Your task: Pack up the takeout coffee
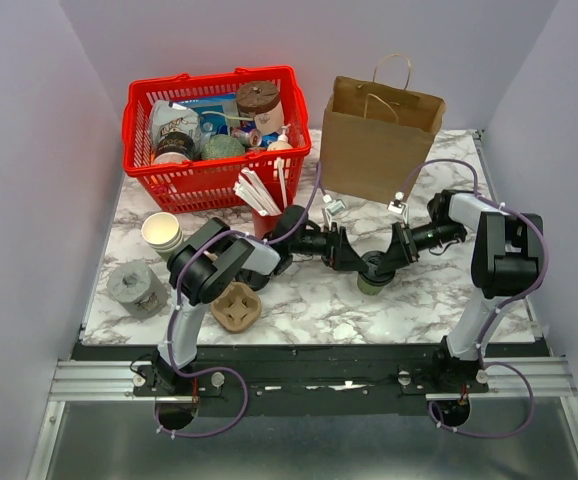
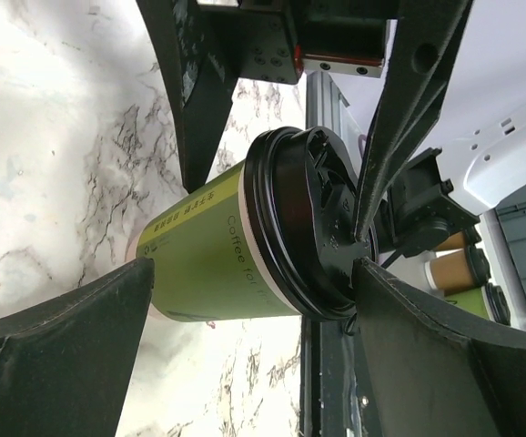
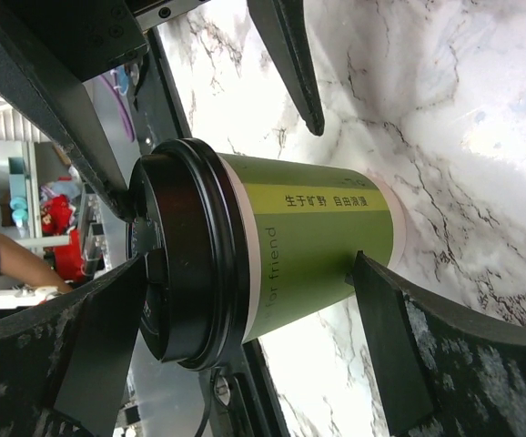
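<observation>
Takeout coffee (image 1: 373, 283) stands upright on the marble tabletop (image 1: 424, 300), near centre, in front of the brown paper bag (image 1: 379, 140); black lid on. Left hand (image 2: 256, 266) reaches in from the left, released, fingers spread wide either side of the cup. Right hand (image 3: 249, 262) reaches in from the right, likewise released and straddling it. Contact with the cup wall cannot be judged.

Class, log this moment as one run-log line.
takeout coffee: upright on table | left gripper: open, straddling it | right gripper: open, straddling it | paper bag: upright behind
</observation>
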`<state>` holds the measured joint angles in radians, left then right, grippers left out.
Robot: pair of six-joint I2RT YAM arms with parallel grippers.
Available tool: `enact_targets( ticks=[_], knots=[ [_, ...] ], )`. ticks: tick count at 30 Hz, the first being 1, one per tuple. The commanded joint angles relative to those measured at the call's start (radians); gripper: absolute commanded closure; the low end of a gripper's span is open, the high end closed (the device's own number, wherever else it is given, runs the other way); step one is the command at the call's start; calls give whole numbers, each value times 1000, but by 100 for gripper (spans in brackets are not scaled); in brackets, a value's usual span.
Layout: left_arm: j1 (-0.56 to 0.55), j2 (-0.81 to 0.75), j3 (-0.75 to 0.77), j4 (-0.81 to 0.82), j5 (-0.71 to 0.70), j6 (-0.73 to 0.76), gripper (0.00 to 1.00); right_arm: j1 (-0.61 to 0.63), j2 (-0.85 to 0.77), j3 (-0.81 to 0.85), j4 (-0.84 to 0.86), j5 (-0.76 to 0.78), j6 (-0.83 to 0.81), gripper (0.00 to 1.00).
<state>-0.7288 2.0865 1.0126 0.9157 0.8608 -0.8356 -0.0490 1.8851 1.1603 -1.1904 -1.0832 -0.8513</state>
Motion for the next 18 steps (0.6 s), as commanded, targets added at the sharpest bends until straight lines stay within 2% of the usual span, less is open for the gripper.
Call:
enact_targets(
  ticks=[1, 8, 14, 18],
  knots=[
    [-24, 92, -68, -60, -113, 118, 7, 9, 6, -57, 110, 140, -3, 1],
    [-31, 112, -54, -251, -276, 263, 12, 9, -11, -88, 238, 236, 155, 3],
    [-35, 129, -28, -432, -433, 406, 15, 9, -9, -85, 241, 238, 153, 3],
    [-40, 156, -34, -442, -476, 443, 15, 9, -9, -85, 241, 236, 153, 4]
  ],
)
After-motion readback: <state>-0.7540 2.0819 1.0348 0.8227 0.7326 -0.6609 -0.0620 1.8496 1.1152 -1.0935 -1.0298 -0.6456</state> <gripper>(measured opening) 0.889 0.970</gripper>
